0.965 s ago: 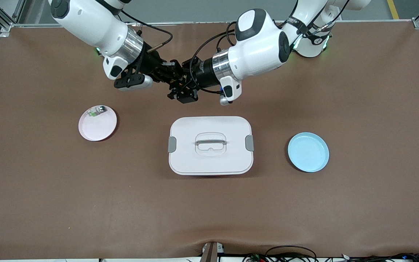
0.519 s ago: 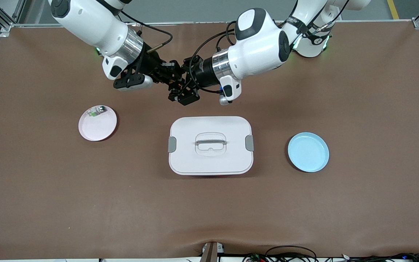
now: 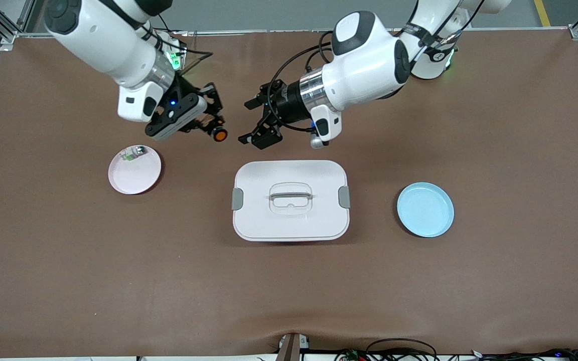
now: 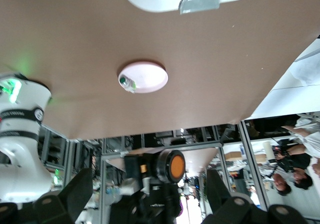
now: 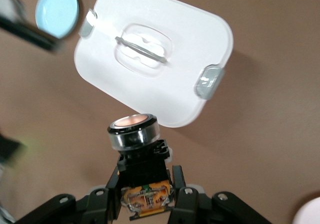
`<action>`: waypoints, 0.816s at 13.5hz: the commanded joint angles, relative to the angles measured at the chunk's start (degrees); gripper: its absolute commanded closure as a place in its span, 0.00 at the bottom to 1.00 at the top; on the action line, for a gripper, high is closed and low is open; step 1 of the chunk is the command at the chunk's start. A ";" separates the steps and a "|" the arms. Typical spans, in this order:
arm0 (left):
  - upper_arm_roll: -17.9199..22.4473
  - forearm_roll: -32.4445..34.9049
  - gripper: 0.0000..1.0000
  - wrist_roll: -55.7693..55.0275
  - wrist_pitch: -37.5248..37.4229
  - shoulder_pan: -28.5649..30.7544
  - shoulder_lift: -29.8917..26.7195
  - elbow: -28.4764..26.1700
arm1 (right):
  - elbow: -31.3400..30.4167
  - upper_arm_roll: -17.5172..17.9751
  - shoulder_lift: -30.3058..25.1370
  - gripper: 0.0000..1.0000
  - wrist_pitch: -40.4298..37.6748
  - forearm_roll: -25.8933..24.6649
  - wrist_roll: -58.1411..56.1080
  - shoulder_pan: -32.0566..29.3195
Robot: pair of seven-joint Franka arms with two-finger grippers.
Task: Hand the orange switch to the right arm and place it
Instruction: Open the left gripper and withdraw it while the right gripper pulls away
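The orange switch [image 3: 219, 134], a stubby black cylinder with a round orange button end, is held in my right gripper [image 3: 212, 128], which is shut on it over bare table between the pink plate [image 3: 141, 175] and the white box [image 3: 290, 220]. In the right wrist view the switch [image 5: 134, 132] sits clamped between the fingers of the right gripper [image 5: 145, 186]. My left gripper [image 3: 257, 122] is open and empty a short way from the switch, over the table beside the box. In the left wrist view the switch [image 4: 170, 166] shows between the spread fingers of the left gripper [image 4: 150, 196], apart from them.
The pink plate holds a small whitish, green-and-silver piece [image 3: 133, 152]. The white lidded box with grey clips stands mid-table. A blue plate [image 3: 425, 209] lies toward the left arm's end.
The two grippers, joined around the switch before, have drawn apart. The left gripper has opened and let go; the right gripper has carried the switch toward the pink plate.
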 commanded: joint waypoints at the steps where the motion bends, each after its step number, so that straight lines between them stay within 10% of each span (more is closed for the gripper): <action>1: 0.15 6.55 0.00 -0.44 -7.65 3.91 -3.53 0.26 | 1.24 0.56 0.26 1.00 -4.07 -5.90 -14.02 -3.31; 5: -1.43 34.13 0.00 3.95 -23.21 4.27 -5.29 7.02 | -0.07 0.47 -0.18 1.00 -6.45 -12.85 -31.42 -7.71; 11: -0.29 38.03 0.00 26.49 -36.66 9.88 -8.55 7.47 | -7.80 0.47 -2.20 1.00 -3.48 -16.98 -53.14 -14.13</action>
